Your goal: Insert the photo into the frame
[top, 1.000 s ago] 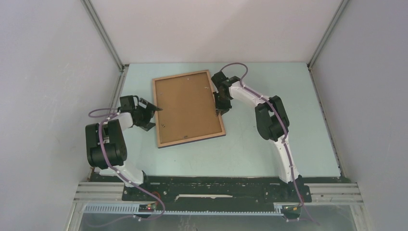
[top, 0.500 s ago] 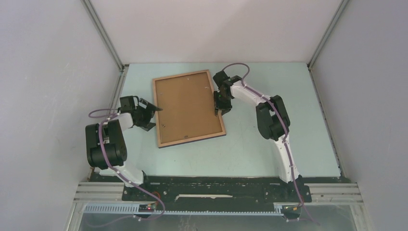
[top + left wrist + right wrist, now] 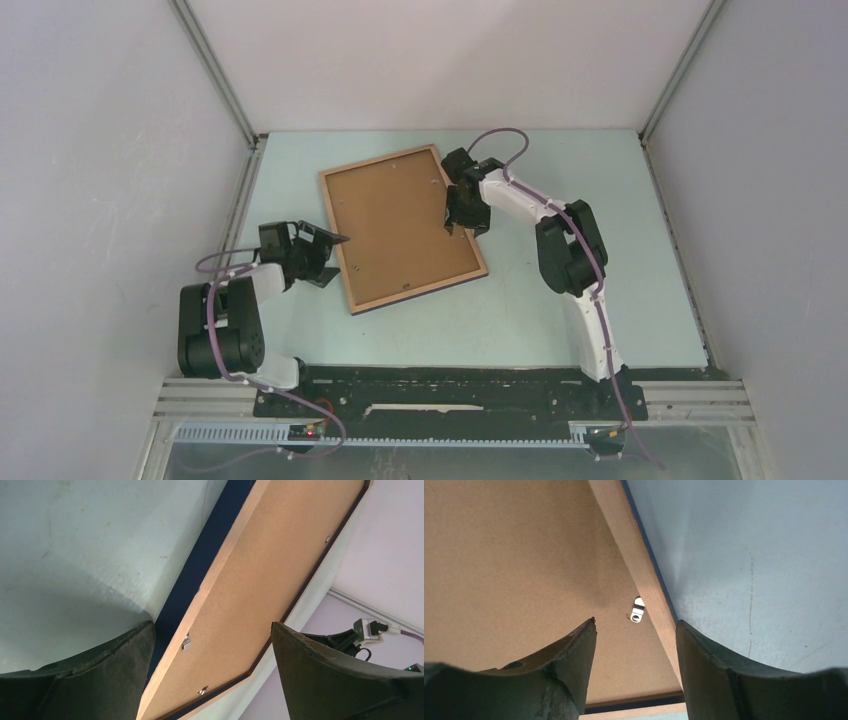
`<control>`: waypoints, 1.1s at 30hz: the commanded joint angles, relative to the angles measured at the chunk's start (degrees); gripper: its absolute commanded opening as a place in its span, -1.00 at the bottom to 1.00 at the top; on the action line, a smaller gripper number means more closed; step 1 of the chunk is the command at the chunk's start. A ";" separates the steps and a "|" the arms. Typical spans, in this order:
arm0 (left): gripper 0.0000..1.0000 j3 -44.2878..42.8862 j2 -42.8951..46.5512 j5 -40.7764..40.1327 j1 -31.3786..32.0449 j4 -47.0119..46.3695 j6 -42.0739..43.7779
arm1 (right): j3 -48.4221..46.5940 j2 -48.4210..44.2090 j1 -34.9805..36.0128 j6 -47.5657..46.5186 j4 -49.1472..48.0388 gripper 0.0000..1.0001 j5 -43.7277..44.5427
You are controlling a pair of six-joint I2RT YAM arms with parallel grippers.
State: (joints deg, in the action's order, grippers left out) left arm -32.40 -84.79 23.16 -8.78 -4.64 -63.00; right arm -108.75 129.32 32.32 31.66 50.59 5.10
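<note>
Left claw (image 3: 212, 630) gapes wide around the frame's (image 3: 420, 292) near-left edge, gripping nothing. The backing board (image 3: 400, 225) lies back-up inside the frame, flat on the counter (image 3: 640, 250). Farther off, the right claw (image 3: 635, 621) stands spread astride the right rail by a metal clip (image 3: 638, 610). Unheld, the frame may skid if nudged, unseating the backing board
</note>
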 commanded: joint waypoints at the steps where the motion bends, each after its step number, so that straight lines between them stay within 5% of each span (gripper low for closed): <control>1: 0.89 2.25 3.53 1.26 1.73 -0.01 -2.07 | -0.19 -1.26 -0.30 4.99 2.22 0.29 4.33; 16: 0.89 2.43 3.06 1.52 2.19 -0.45 -2.43 | -0.04 1.08 -1.13 6.87 3.16 -0.17 4.62; 23: 0.89 2.43 2.84 1.11 2.16 -0.54 -2.28 | -1.49 1.56 -0.14 6.21 3.46 0.02 5.35; 33: 0.89 2.43 2.79 1.16 2.10 -0.63 -2.25 | -5.56 5.51 1.02 5.86 7.93 0.05 10.63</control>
State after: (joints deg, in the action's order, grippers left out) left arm -31.07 -82.41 23.14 -7.18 -4.64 -64.51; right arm -112.90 132.51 32.86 37.17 56.40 12.80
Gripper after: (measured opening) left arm 0.945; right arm 0.521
